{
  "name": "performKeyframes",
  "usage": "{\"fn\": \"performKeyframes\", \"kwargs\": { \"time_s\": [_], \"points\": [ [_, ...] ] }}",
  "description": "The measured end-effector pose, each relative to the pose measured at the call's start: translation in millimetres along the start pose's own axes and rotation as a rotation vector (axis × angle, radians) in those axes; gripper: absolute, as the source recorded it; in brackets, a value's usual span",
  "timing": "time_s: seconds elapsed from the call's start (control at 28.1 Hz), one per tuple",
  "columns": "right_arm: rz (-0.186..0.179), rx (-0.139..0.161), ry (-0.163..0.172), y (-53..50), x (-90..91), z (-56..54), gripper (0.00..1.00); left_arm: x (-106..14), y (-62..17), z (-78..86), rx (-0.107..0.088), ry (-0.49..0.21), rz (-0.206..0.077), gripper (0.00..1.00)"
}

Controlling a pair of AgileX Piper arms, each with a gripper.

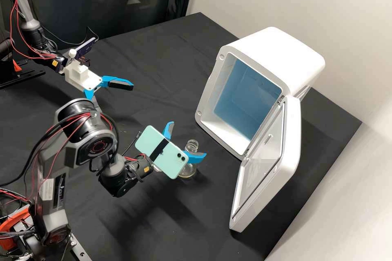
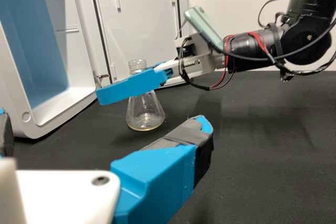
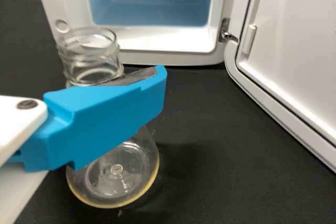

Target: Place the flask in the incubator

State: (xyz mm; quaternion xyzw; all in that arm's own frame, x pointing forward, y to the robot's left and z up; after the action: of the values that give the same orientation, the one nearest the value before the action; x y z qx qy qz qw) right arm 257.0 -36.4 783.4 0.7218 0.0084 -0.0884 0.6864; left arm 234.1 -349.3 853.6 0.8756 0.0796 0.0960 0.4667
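- Flask [image 3: 115,174]: a small, clear glass conical vessel, uncapped, standing upright on the bench [image 1: 163,49] just in front of the incubator's [image 1: 286,57] open chamber, on the hinge side of its door [image 1: 281,163]. It appears empty apart from a yellowish ring at the base.
- Handling, as judged: light, rigid and brittle. The smooth glass is likely to be slippery against the fingers. The sloped body would tend to squeeze out of a pinch. The straight neck below the threaded lip is the sounder hold, with moderate force only.
- Right gripper [image 1: 188,139]: spread wide, with one finger on either side of the flask at neck height. One finger [image 3: 100,114] lies against or just beside the neck, but contact cannot be confirmed. Nothing is held yet.
- Door: swung fully open, so the approach from flask to chamber is unobstructed.
- Incubator: the blue-lined chamber faces the flask behind a white sill [image 3: 168,45]. In my judgement the flask must be lifted over this sill and kept upright.
- Left gripper [image 1: 110,91]: well apart from the incubator, beyond the flask, above the bench. It is spread wide and empty.
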Motion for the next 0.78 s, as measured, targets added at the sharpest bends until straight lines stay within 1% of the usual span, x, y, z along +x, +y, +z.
{"fn": "performKeyframes", "kwargs": {
  "time_s": [0.04,0.11,0.18,0.39,0.5,0.57,0.64,0.68,0.78],
  "points": [
    [0.006,0.004,-0.007,-1.0,2.8,1.4,1.0,0.0,0.0,0.0,0.0,0.0,0.0,1.0],
    [0.004,0.008,-0.019,-3.1,6.8,3.9,1.0,0.0,0.0,0.0,0.0,0.0,0.0,1.0],
    [0.005,-0.004,-0.031,-4.7,10.4,6.6,1.0,0.0,0.0,0.0,0.0,0.0,0.0,1.0],
    [0.026,-0.011,-0.036,-6.7,20.1,12.4,1.0,0.0,0.0,0.0,0.0,0.0,0.0,1.0],
    [0.024,-0.007,-0.046,-9.0,24.1,16.4,1.0,0.0,0.0,0.0,0.0,0.0,0.0,1.0],
    [0.029,-0.006,-0.049,-8.7,25.9,17.1,1.0,0.0,0.0,0.0,0.0,0.0,0.0,1.0],
    [0.026,-0.005,-0.054,-9.7,26.7,18.6,1.0,0.0,0.0,0.0,0.0,0.0,0.0,1.0],
    [0.028,-0.004,-0.056,-9.7,27.7,19.2,0.0,0.0,0.0,0.0,0.0,0.0,0.0,1.0],
    [0.03,-0.002,-0.06,-10.0,29.8,20.4,0.0,0.0,0.0,0.0,0.0,0.0,0.0,1.0]
  ]
}}
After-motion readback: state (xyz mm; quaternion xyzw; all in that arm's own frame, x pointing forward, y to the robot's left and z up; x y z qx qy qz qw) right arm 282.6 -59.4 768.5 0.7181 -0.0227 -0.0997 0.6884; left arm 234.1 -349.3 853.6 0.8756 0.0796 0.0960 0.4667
